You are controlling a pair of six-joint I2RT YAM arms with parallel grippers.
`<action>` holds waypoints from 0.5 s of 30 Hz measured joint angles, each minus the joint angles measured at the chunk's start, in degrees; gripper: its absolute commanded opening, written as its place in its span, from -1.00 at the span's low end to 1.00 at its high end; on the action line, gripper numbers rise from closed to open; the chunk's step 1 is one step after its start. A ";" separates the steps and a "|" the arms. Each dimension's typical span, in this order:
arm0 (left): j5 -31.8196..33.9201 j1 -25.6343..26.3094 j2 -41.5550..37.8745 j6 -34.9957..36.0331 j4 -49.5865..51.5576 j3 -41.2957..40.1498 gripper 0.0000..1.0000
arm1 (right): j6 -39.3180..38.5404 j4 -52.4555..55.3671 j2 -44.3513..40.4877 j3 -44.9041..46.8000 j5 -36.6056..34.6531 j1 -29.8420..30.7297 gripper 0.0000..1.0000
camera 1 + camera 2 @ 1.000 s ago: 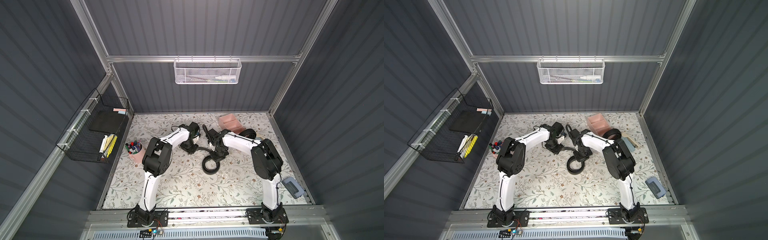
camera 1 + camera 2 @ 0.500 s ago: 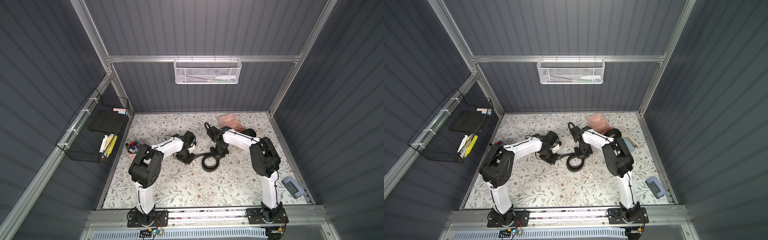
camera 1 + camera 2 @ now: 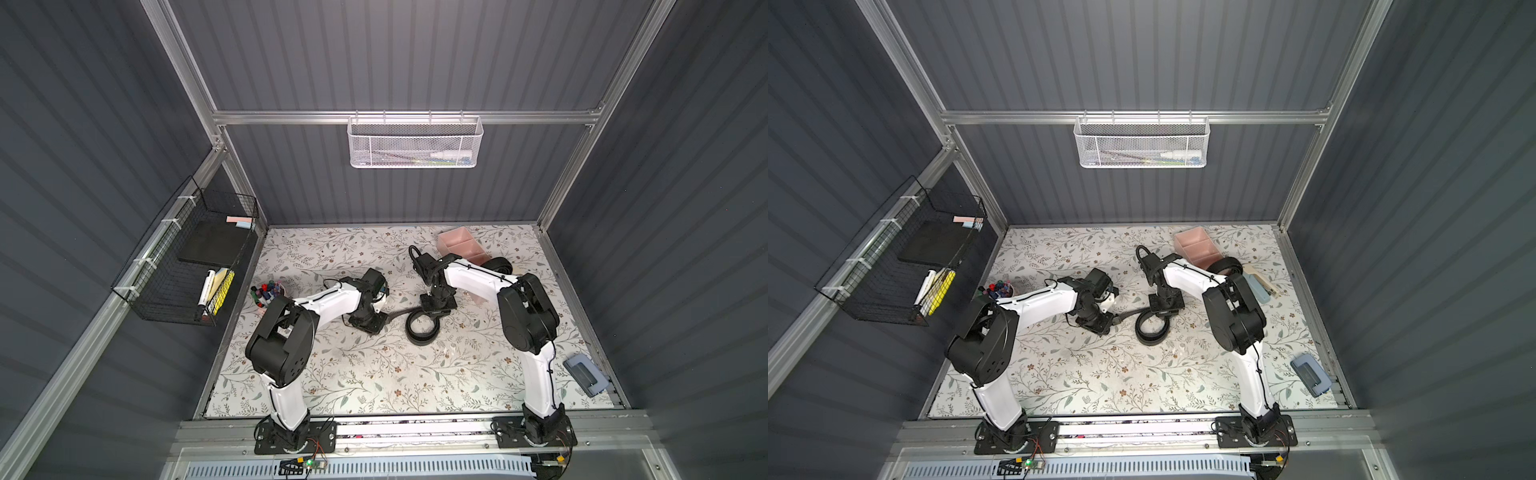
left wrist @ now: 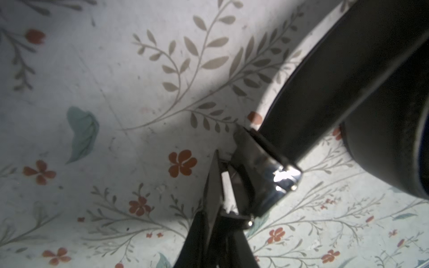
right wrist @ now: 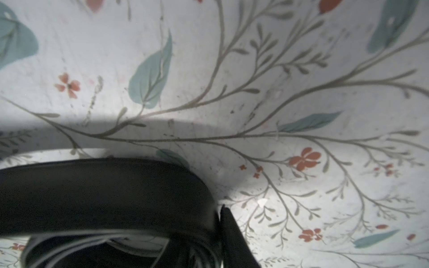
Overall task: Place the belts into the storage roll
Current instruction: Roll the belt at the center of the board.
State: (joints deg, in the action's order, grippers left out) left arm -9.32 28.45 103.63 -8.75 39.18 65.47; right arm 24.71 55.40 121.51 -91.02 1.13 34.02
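A black belt lies loosely coiled mid-table, and its tail runs left to a metal buckle. My left gripper is shut on that buckle just above the cloth. My right gripper stands over the coil's far edge. One of its fingers lies against the coil's outer wall; the other is hidden. The pale pink storage roll lies at the back right. A second coiled belt is at its near end.
A pink cup of markers stands at the left edge, next to the left arm. A stapler lies behind the right arm's elbow. A blue hole punch rests at the front right. Wire baskets hang on the left and back walls.
My left gripper has drawn the buckle end toward the front left, stretching the tail away from the coil. The right gripper has stayed at the coil.
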 measured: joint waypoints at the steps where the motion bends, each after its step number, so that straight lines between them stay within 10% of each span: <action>1: -0.09 0.00 -0.15 -0.37 0.00 -0.17 -0.89 | 0.24 0.02 0.07 0.02 -0.11 0.02 -0.49; 15: -1.62 -2.19 -5.35 -2.51 -3.65 -6.08 -0.91 | 2.47 -0.09 0.50 0.00 -0.87 0.26 -0.51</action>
State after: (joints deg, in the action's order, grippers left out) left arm -10.94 26.26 98.28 -11.27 35.53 59.40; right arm 27.18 55.31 122.02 -91.02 0.25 34.28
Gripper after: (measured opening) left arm 0.183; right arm 0.247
